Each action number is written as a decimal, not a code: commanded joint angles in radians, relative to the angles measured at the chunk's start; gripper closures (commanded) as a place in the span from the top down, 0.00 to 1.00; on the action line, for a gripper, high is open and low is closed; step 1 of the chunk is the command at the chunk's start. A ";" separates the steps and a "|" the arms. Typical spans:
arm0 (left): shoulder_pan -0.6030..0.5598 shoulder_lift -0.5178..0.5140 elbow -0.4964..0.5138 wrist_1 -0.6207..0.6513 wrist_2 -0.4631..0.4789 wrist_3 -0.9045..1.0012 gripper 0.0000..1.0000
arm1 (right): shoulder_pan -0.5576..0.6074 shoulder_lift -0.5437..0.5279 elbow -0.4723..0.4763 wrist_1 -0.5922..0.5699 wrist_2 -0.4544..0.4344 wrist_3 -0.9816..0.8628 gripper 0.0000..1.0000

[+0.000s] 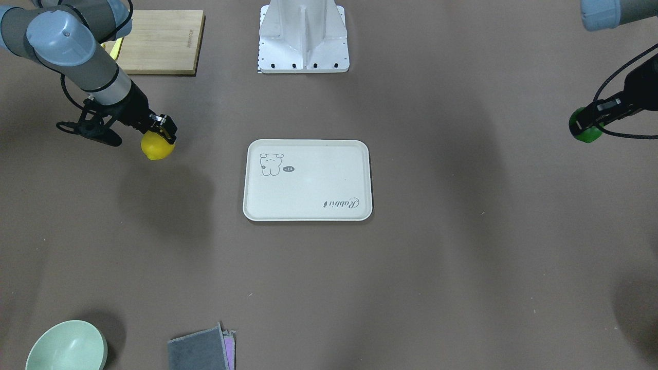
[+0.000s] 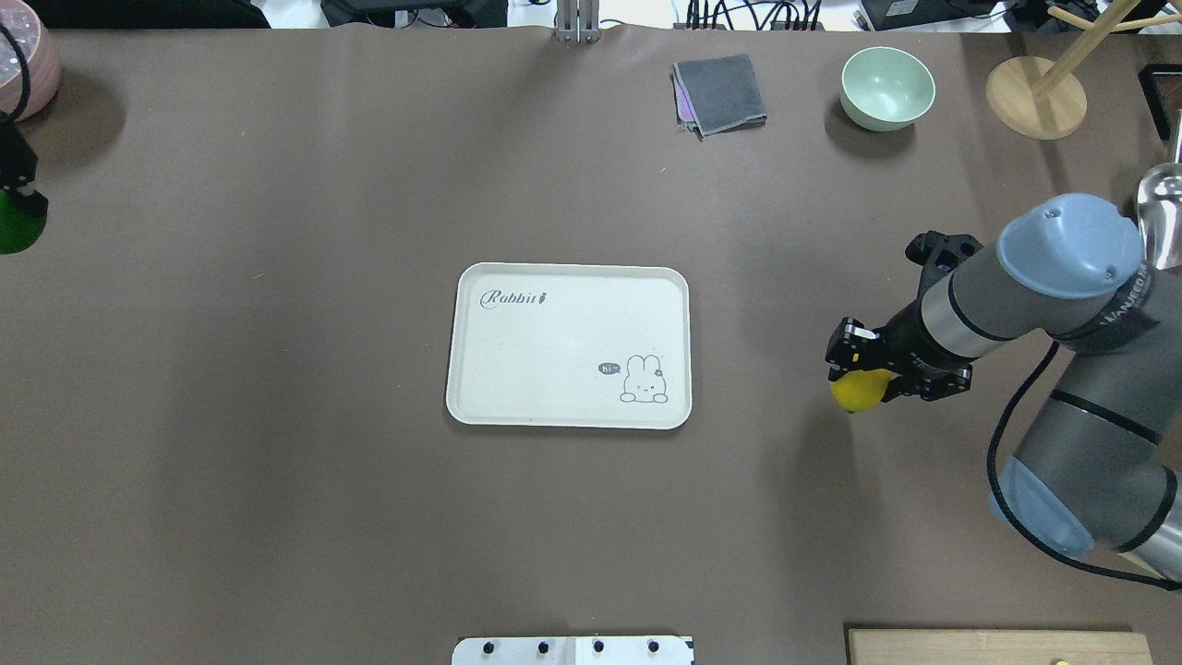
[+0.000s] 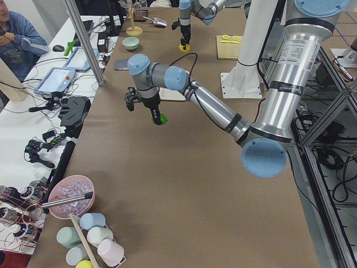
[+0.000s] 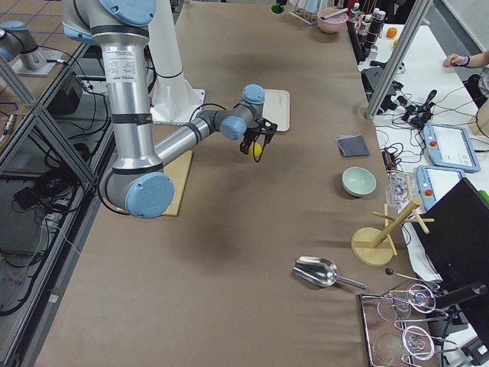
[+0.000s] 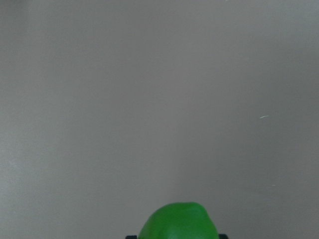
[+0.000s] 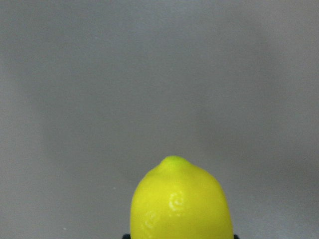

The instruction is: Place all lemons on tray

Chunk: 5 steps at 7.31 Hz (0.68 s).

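Observation:
The off-white tray (image 2: pixel 517 369) with the rabbit drawing lies bare at the table's middle; it also shows in the front view (image 1: pixel 308 205). My right gripper (image 2: pixel 863 369) is shut on the yellow lemon (image 2: pixel 859 392), held above the table to the tray's right. The lemon fills the bottom of the right wrist view (image 6: pixel 182 201) and shows in the front view (image 1: pixel 157 146). My left gripper (image 2: pixel 18 199) is shut on the green lemon (image 2: pixel 17 233) at the table's far left edge. It shows in the left wrist view (image 5: pixel 177 221) and the front view (image 1: pixel 587 132).
A wooden cutting board (image 1: pixel 159 41) lies near the robot's base on its right side. A pale green bowl (image 2: pixel 886 88), a folded grey cloth (image 2: pixel 720 92) and a wooden mug stand (image 2: pixel 1034 97) sit at the far edge. A pink bowl (image 2: pixel 28 55) stands far left.

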 commanded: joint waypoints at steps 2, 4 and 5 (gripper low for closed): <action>0.182 -0.245 0.115 0.035 0.012 -0.250 0.00 | 0.008 0.232 -0.107 -0.085 -0.020 -0.163 0.00; 0.250 -0.296 0.174 -0.101 0.015 -0.449 0.00 | -0.024 0.390 -0.271 -0.084 -0.063 -0.163 0.00; 0.270 -0.339 0.245 -0.153 0.015 -0.500 0.00 | -0.030 0.450 -0.343 -0.077 -0.067 -0.160 0.00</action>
